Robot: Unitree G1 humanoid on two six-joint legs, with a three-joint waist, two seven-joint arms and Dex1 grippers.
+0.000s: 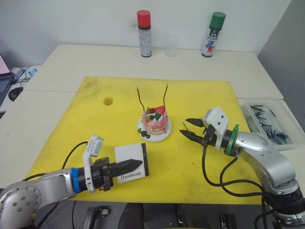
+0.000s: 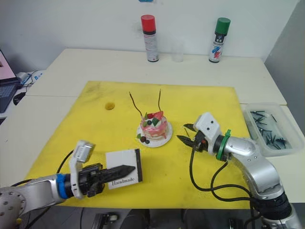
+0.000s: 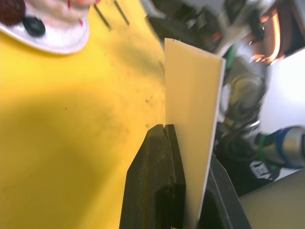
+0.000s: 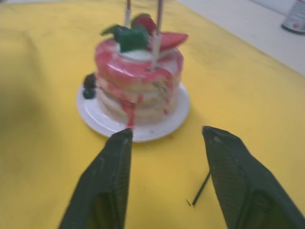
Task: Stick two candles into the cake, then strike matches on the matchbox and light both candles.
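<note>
From the head view I see the cake (image 1: 154,125) mid-frame with both candles (image 1: 165,95) planted. Lower left, my left gripper (image 1: 127,166) clamps the matchbox (image 1: 131,162). Right wrist view: right gripper (image 4: 167,138) spread, a match (image 4: 200,188) between its fingers.

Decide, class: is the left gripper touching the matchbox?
Touching. In the left wrist view the left gripper has its two black fingers pressed against both faces of the white matchbox, clamping it on edge.
</note>
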